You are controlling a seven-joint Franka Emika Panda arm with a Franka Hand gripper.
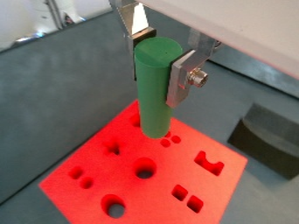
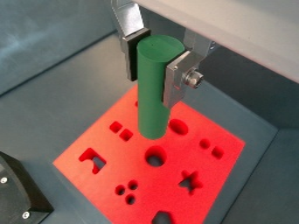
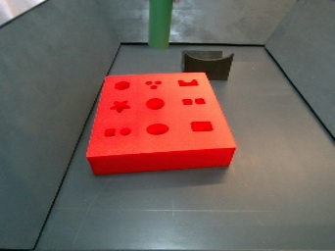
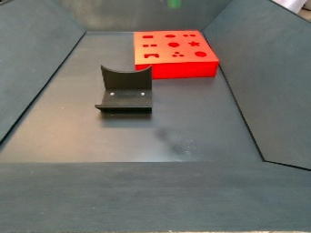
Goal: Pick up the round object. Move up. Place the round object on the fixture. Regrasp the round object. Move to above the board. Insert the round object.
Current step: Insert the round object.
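I've got the gripper (image 1: 162, 59) clamped on the round object (image 1: 156, 87), hanging upright over the board (image 1: 146, 171) w/ the fixture (image 3: 207, 63) empty; next, I reckon: align w/ round hole, lower.

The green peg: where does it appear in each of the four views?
Wrist view: the green peg is upright in the gripper, above the red board.
Wrist view: peg again held centrally.
Side view: peg at top edge.
Side view: only its tip.
Shared landmark: the red board.
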